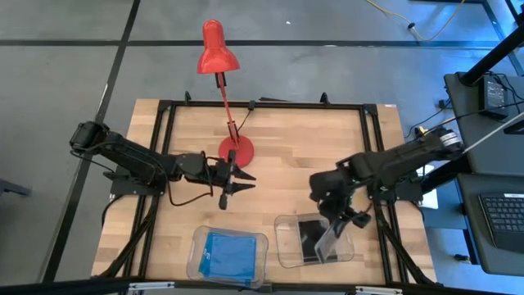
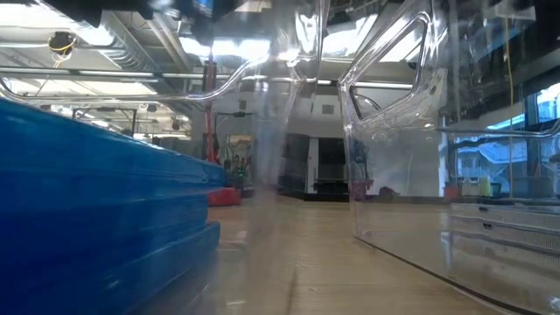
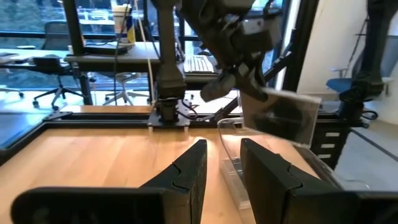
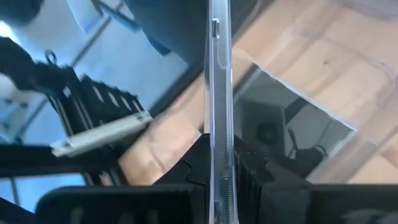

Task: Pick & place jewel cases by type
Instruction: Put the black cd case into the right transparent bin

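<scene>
Here the right gripper pinches a clear jewel case on edge, directly above the right tray (dark case inside), nearer than the left arm.

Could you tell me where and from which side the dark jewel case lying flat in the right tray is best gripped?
The dark jewel case lies flat in the right tray, walls all round. Probably come from above and pinch one thin edge, tilting it up. The right gripper holds its case by the edge like that.
</scene>
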Controlling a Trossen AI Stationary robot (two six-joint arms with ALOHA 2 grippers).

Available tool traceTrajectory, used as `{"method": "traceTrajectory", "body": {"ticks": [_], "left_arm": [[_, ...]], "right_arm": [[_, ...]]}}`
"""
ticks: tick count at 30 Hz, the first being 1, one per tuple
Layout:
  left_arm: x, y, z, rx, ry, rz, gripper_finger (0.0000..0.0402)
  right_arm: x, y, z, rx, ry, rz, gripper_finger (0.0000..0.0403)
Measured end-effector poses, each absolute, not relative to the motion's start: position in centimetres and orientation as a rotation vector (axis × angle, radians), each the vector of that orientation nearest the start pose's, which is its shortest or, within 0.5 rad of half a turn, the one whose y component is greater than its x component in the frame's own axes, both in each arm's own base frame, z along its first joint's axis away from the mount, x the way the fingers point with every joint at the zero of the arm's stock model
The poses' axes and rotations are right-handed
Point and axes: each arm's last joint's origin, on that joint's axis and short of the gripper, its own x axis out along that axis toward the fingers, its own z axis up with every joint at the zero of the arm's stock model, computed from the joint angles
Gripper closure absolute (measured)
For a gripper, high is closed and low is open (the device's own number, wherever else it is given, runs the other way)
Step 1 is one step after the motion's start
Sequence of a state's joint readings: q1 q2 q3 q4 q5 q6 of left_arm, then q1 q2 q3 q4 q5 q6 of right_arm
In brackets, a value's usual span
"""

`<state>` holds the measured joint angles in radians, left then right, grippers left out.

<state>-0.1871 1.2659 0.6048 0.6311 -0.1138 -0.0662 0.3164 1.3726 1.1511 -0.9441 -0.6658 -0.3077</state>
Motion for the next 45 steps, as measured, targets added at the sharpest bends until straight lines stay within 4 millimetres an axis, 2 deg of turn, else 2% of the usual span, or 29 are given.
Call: {"method": "traceTrajectory", "body": {"ticks": [4, 9, 15, 18, 33, 45], "left_arm": [[26.3, -4.6, 24.9, -0.061, 0.031, -0.046, 0.0309], [26.3, -4.5, 24.9, -0.059, 0.037, -0.008, 0.0309], [26.3, -4.5, 24.6, -0.053, 0.067, -0.001, 0.0307], [26.3, -4.5, 24.4, -0.051, 0.086, 0.000, 0.0310], [26.3, -4.5, 24.3, -0.045, 0.097, 0.004, 0.0310], [26.3, -4.5, 24.3, -0.013, 0.097, 0.002, 0.0310]], "right_arm": [[24.6, 8.5, 27.7, -0.114, 1.052, 1.063, 0.0360], [25.0, 7.5, 28.6, -0.226, 1.019, 1.138, 0.0359], [24.9, 7.3, 28.9, -0.490, 0.848, 1.305, 0.0359], [24.7, 7.2, 28.9, -0.559, 0.811, 1.350, 0.0358], [25.3, 7.0, 27.4, -0.604, 0.802, 1.474, 0.0358], [26.5, 7.1, 25.0, -0.662, 0.857, 1.556, 0.0358]]}}
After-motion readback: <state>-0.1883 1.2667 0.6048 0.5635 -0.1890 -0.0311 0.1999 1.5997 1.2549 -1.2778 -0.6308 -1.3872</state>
